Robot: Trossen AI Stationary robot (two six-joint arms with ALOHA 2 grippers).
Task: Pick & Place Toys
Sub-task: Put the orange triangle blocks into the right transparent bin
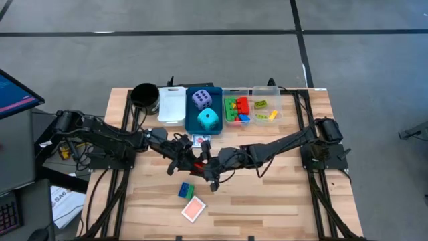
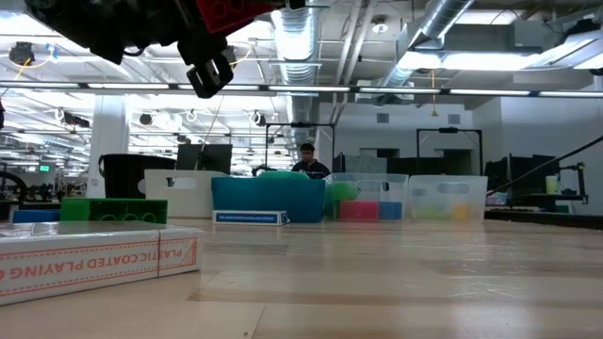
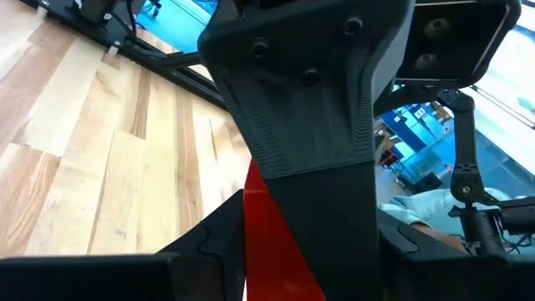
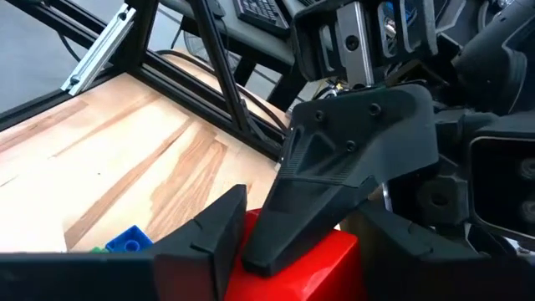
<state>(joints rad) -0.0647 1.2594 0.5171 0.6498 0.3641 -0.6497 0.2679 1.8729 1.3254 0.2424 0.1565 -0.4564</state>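
Observation:
A red brick (image 1: 198, 164) hangs above the middle of the table, where both grippers meet on it. My left gripper (image 1: 190, 161) comes in from the table's left and is shut on it. My right gripper (image 1: 204, 167) comes in from the right, its fingers on either side of the same brick (image 4: 305, 267). A blue and green brick (image 1: 186, 191) and a red-backed card box (image 1: 193, 209) lie on the table nearer the front edge. The purple die (image 1: 200, 100) and the cyan die (image 1: 208, 120) sit in the blue bin (image 1: 190, 122). My left gripper pinches the red brick (image 3: 269, 242) between its two fingers, reaching in level from the table's left. One of its fingers (image 4: 359, 159) lies over the brick's top face. The brick is lifted clear of the table. My right gripper has the red brick's two sides (image 4: 334, 251) between its fingers, coming from the table's right and slanting slightly down. It meets the end opposite my left gripper. How far back the brick reaches is hidden by my left finger.
Along the far edge stand a black cup (image 1: 144, 95), a white bin (image 1: 172, 104), the blue bin and two clear bins (image 1: 235, 110) (image 1: 266, 107) holding bricks. A playing-card (image 1: 201, 140) box lies just behind the grippers. A person sits beyond the table (image 2: 306, 160).

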